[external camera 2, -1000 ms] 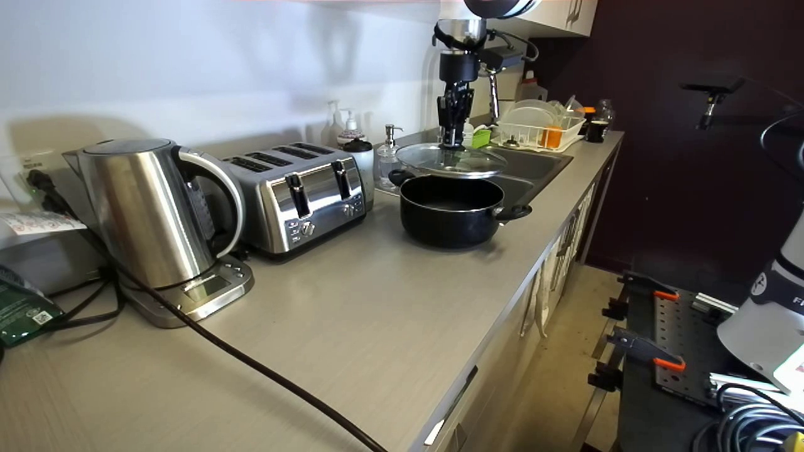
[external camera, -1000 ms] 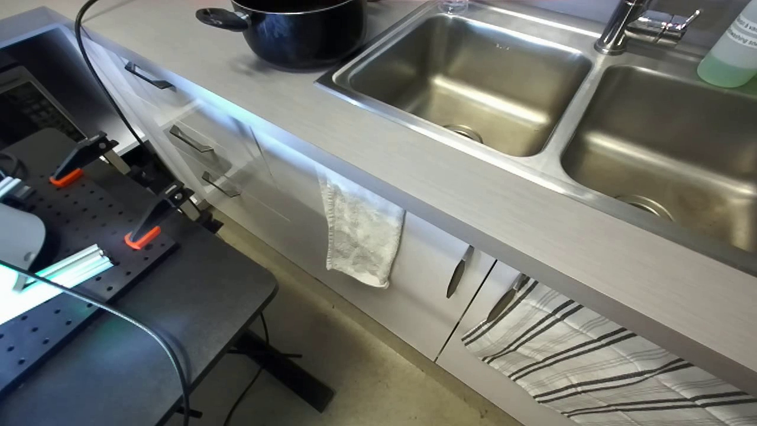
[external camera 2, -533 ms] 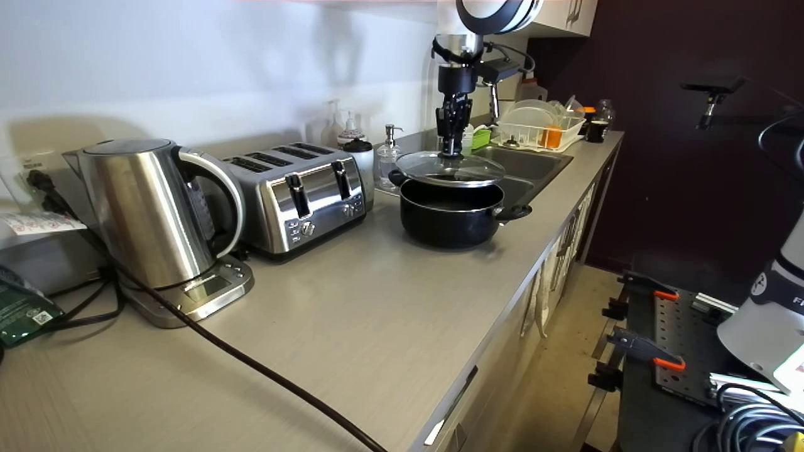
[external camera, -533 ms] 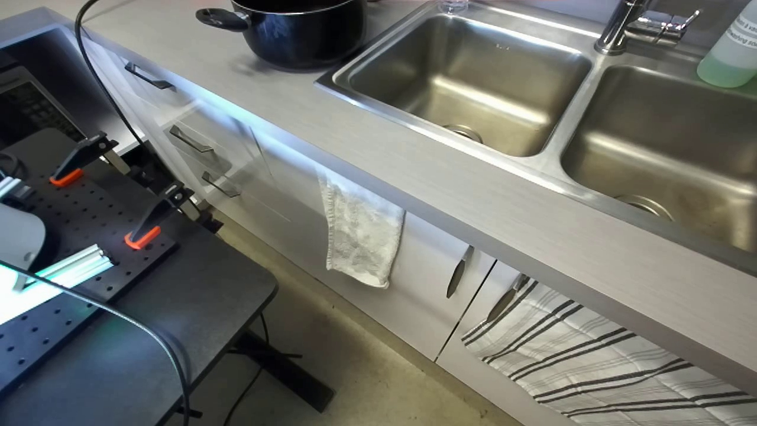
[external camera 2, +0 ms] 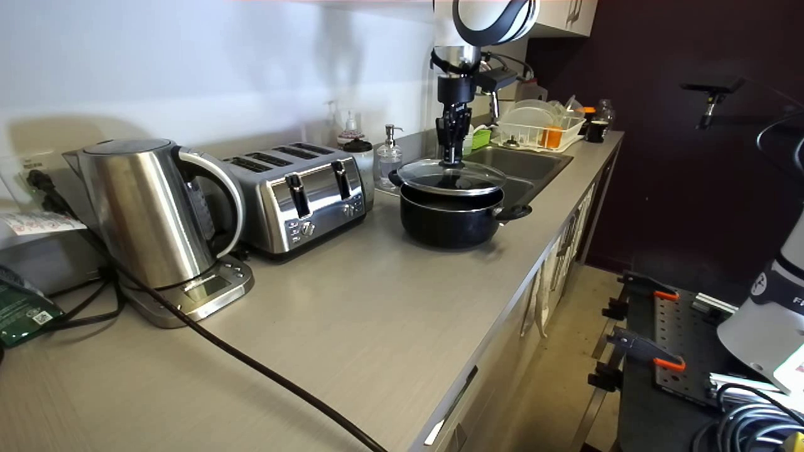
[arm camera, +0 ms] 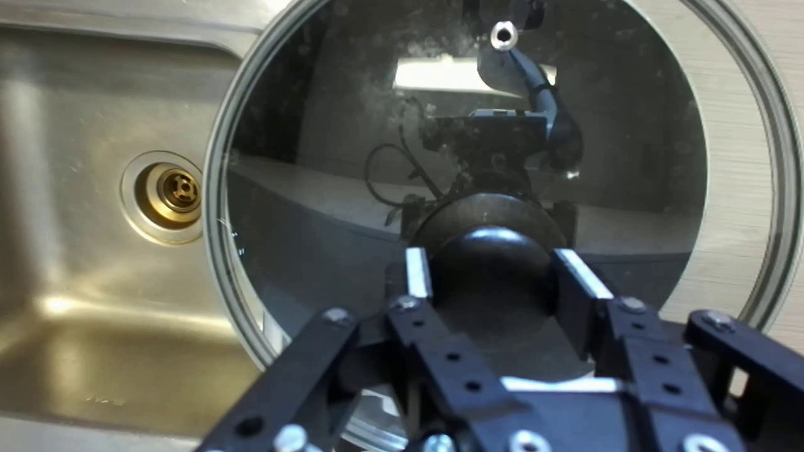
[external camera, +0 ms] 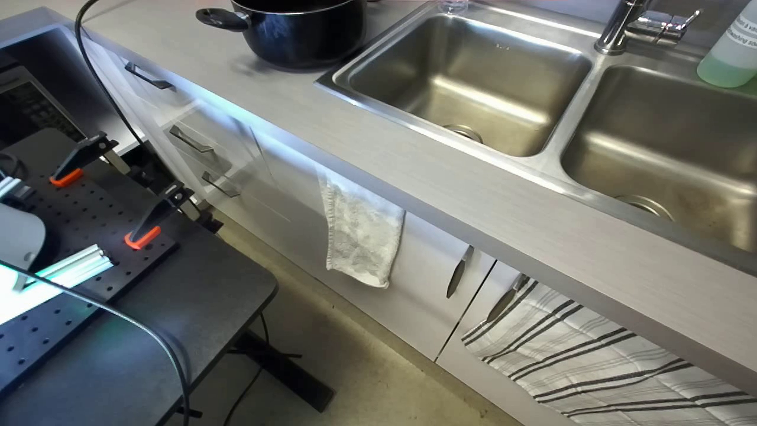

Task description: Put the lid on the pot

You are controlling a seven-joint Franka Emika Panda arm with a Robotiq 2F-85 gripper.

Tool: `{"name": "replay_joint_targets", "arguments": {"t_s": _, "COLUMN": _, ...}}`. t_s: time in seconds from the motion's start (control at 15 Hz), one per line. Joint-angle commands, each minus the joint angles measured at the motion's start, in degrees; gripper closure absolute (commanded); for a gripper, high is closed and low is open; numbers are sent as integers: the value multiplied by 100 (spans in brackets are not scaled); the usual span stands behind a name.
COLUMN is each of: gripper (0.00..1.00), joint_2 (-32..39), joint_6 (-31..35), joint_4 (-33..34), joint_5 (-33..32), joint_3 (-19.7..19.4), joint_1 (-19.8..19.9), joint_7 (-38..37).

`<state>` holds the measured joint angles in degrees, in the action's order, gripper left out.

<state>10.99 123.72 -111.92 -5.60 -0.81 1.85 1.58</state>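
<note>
One glass lid (external camera 2: pixel 449 179) grasped by its knob (arm camera: pixel 493 260) in the claw (arm camera: pixel 498 274), over the black pot (external camera 2: pixel 447 226) on the counter (external camera 2: pixel 326 326), narrow gap between lid edge and near rim, far-side contact unclear, sink (external camera: pixel 575 106) just beside, toaster (external camera 2: pixel 320 188) apart, strip of counter between pot handle (external camera 2: pixel 515 212) and front edge

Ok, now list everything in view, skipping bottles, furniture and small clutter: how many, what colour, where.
Pot: one, black, on counter
Lid: one, clear, held above pot
Sink: one, silver, in counter
Faucet: one, chrome, on sink rim
Kettle: one, silver, on counter
Toaster: one, silver, beside kettle
Dish rack: one, white, beside sink
Towels: two, one white, one striped, hanging below counter
Clamps: two, black and orange, on table edge
Robot arm: one, mostly white, over counter
Gripper: one, black, holding lid
</note>
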Motion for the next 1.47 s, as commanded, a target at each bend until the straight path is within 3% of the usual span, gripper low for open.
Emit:
{"name": "replay_joint_targets", "arguments": {"t_s": 0.0, "gripper": 75, "joint_2": -51, "joint_6": 91, "joint_4": -12, "joint_5": -14, "joint_3": -23, "joint_1": -30, "joint_7": 10}}
{"name": "replay_joint_targets", "arguments": {"t_s": 1.4, "gripper": 75, "joint_2": 356, "joint_6": -18, "joint_4": 352, "joint_5": 17, "joint_3": -35, "joint_1": -25, "joint_7": -37}}
